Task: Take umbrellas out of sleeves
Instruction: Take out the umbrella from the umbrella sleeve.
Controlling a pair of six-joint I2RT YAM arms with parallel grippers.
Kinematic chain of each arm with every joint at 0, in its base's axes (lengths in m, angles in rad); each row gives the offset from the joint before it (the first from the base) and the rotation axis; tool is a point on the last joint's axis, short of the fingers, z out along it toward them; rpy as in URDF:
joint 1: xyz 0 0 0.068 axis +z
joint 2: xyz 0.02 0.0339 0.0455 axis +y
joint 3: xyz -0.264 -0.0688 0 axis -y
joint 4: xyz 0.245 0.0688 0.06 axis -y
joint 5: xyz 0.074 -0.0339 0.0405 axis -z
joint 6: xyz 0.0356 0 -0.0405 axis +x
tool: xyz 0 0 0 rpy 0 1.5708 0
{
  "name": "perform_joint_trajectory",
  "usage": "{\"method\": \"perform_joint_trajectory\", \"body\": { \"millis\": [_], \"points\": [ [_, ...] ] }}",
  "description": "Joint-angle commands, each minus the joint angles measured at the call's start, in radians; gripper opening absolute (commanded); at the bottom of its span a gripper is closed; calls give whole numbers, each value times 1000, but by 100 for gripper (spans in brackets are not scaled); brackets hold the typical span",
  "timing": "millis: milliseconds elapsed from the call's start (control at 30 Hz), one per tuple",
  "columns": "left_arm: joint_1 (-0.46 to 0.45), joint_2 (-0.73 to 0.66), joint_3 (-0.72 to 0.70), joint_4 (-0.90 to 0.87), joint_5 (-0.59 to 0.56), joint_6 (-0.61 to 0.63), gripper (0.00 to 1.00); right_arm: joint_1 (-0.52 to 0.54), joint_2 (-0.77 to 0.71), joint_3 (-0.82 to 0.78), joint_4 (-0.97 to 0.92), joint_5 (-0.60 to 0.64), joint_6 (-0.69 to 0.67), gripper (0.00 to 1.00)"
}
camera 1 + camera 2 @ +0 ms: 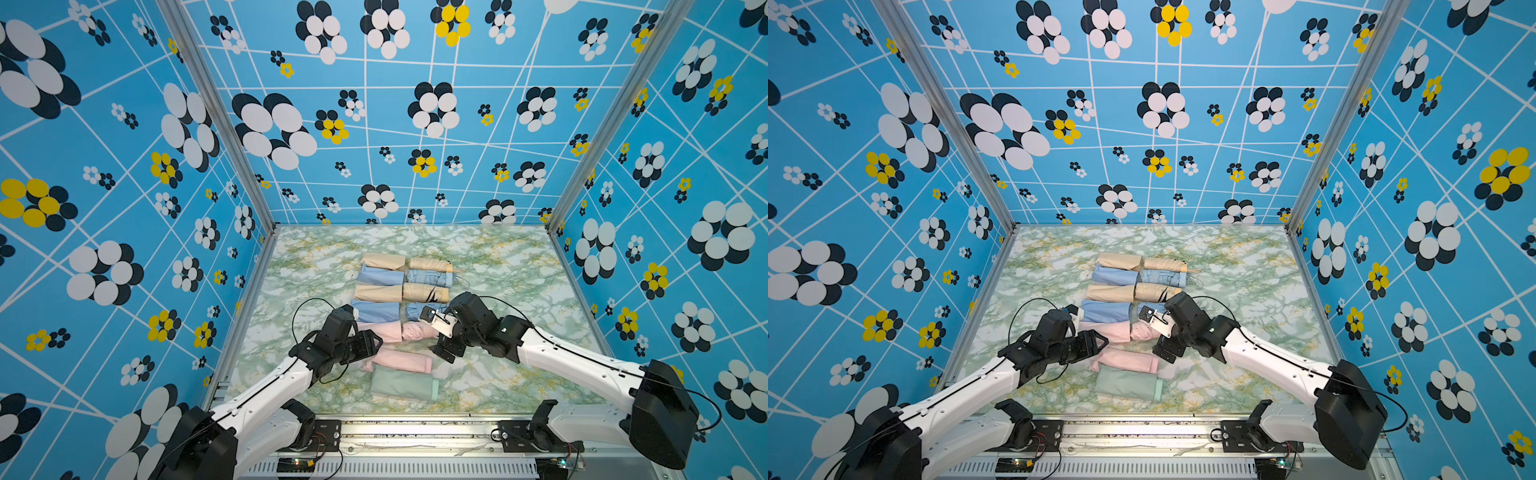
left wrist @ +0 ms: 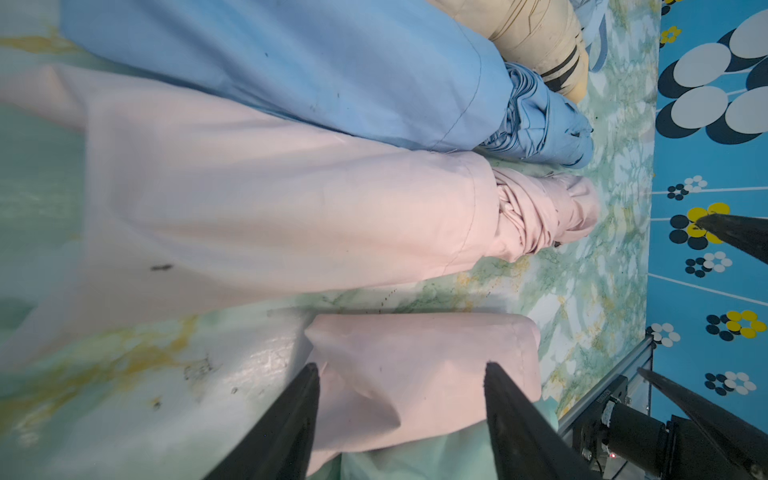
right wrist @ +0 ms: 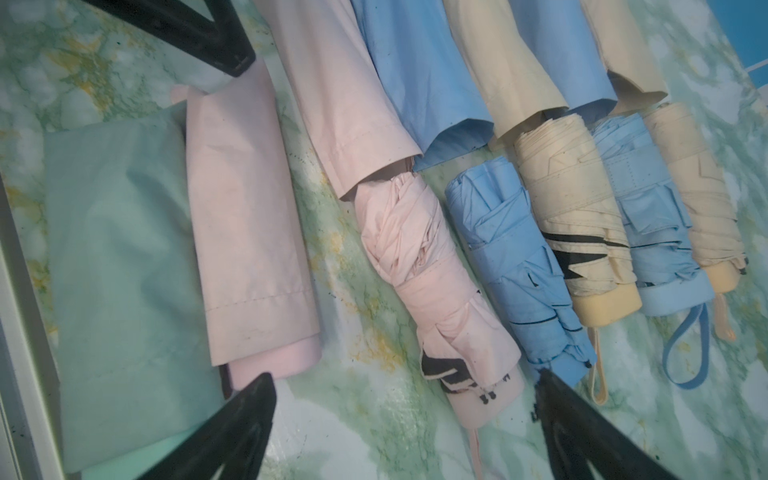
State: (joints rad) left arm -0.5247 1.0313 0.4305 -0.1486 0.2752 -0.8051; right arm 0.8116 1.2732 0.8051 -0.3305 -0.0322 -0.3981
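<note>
My left gripper (image 2: pixel 402 368) is open, its fingers either side of the closed end of a pink sleeve (image 2: pixel 436 345) that bulges with an umbrella inside. Beside it lies another pink sleeve (image 3: pixel 345 104). A crinkled pink umbrella (image 3: pixel 436 266) is almost wholly out of it, with only its tip at the mouth. My right gripper (image 3: pixel 405 376) is wide open over the table, and that umbrella's handle end lies just inside one finger. In both top views the grippers (image 1: pixel 372 351) (image 1: pixel 442 349) face each other across the pink rows. A full mint sleeve (image 1: pixel 399 384) lies nearest the front.
Behind the pink rows, two beige and two blue sleeves (image 1: pixel 376 311) lie flat on the left. Their umbrellas (image 1: pixel 426 293) sit opposite on the right, cords trailing. The marble table (image 1: pixel 519 270) ends at patterned walls and a front rail (image 1: pixel 415 419).
</note>
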Motion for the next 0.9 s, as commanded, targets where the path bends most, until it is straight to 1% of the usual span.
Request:
{"method": "perform_joint_trajectory", "body": {
  "millis": [0, 133, 300, 433, 467, 633, 800, 867],
  "points": [
    [-16, 37, -3, 49, -10, -17, 62, 11, -11, -23, 39, -21, 46, 99],
    [-26, 89, 18, 13, -39, 4, 59, 12, 0, -35, 48, -25, 59, 99],
    [-31, 134, 28, 11, -62, 14, 52, 22, 30, -39, 57, -32, 74, 99],
    [-32, 157, 28, 20, -66, 15, 44, 35, 47, -45, 54, -34, 57, 99],
    [-34, 161, 28, 26, -69, 15, 40, 38, 51, -47, 51, -34, 55, 99],
    [-34, 162, 24, 38, -92, 19, 25, 51, 79, -49, 40, -37, 45, 97],
    [-33, 144, 27, 7, -139, 35, 15, 66, 110, -41, 26, -26, 30, 96],
    [-32, 124, 19, -5, -167, 35, 12, 69, 119, -39, 22, -26, 22, 95]
  ]
}}
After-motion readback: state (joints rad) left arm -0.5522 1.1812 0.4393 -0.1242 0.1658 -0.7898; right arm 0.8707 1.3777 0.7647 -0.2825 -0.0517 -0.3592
